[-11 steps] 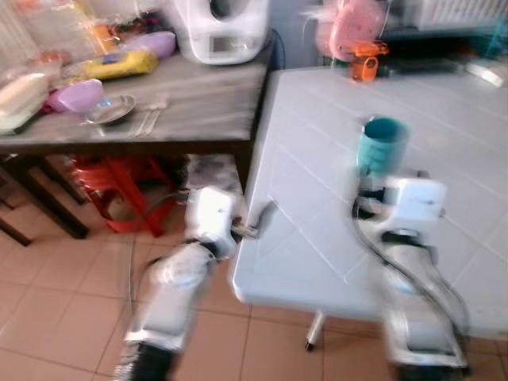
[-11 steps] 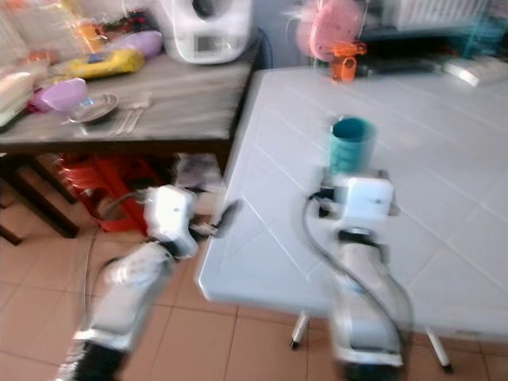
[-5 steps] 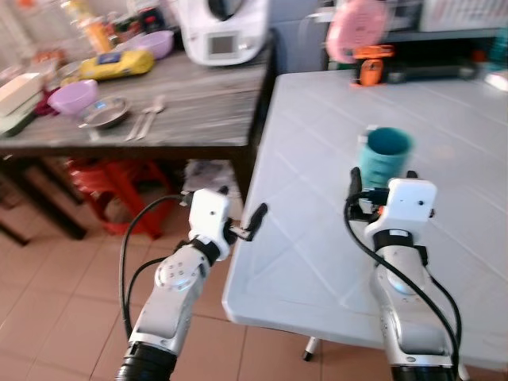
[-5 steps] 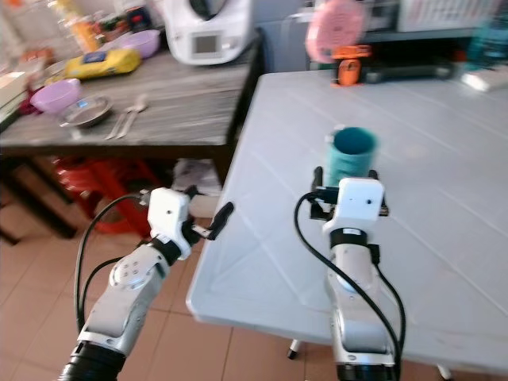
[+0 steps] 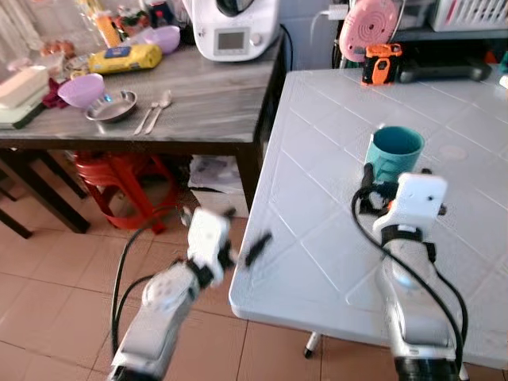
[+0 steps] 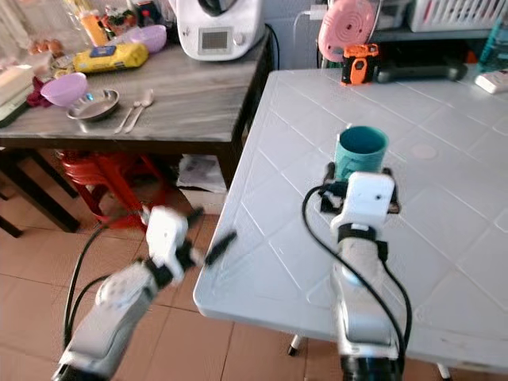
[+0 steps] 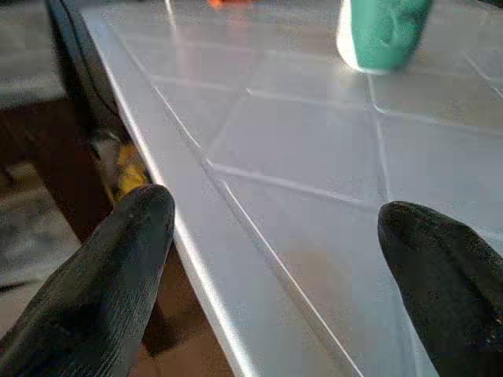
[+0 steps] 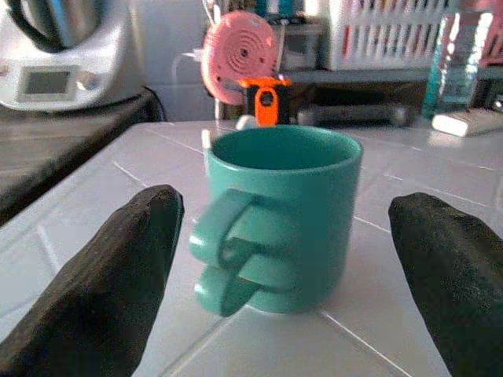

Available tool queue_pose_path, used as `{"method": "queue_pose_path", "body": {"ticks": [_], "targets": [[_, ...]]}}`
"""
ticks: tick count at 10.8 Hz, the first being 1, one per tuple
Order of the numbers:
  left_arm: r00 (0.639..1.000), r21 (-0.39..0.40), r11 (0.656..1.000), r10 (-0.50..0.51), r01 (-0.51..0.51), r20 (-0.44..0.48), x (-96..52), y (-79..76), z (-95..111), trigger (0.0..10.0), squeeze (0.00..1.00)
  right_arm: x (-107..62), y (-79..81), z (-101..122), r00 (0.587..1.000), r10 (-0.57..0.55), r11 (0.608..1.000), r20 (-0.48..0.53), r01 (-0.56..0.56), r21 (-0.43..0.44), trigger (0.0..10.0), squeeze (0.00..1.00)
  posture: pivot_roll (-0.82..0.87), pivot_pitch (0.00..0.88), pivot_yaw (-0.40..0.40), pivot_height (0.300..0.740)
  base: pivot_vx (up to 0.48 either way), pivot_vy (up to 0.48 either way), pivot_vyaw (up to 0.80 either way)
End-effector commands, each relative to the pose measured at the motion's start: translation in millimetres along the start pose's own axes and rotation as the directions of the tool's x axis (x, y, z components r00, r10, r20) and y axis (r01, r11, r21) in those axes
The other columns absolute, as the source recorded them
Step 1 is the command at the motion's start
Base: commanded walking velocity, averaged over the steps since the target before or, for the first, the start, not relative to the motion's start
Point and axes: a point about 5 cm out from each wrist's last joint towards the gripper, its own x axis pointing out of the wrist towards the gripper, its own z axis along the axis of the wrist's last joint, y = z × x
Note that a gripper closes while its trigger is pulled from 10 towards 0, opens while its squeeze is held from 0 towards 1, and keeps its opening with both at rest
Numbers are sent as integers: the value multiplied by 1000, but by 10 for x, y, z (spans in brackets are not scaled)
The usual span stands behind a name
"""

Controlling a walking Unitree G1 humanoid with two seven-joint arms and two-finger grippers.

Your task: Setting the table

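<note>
Mug (image 8: 284,216) stood on the white counter (image 5: 333,238) just ahead of the right gripper's (image 8: 283,298) wide-open fingers; left gripper (image 7: 275,267) open, empty.

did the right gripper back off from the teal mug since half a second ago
No. The right gripper stays open just short of the teal mug on the white table; the whole view shifted, so the camera moved.

A teal mug (image 8: 287,212) stands on the white grid-lined table (image 5: 317,238).

Two silver metal arms are showing white box-shaped wrist housings, with black cables looping alongside; the left gripper (image 7: 275,275) and right gripper (image 8: 287,275) are showing thick, matte black fingers.
</note>
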Motion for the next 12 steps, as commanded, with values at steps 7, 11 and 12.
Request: {"method": "queue_pose_path", "body": {"ticks": [7, 11, 12], "targets": [[996, -27, 996, -86, 86, 7, -54, -96, 1, 10000, 0, 259, 211, -28, 999, 4, 1000, -45, -5, -22, 10000, 0, -106, 149, 112, 740, 0, 0, 0], [998, -30, 998, -61, 62, 23, -16, -77, 32, 10000, 0, 200, 57, -99, 995, -79, 996, -66, 75, -53, 10000, 0, -107, 142, 118, 740, 0, 0, 0], [998, -30, 998, -59, 59, 26, -5, -75, 38, 10000, 0, 181, -9, -103, 992, -106, 992, -62, 102, -71, 10000, 0, -110, 141, 120, 740, 0, 0, 0]]}}
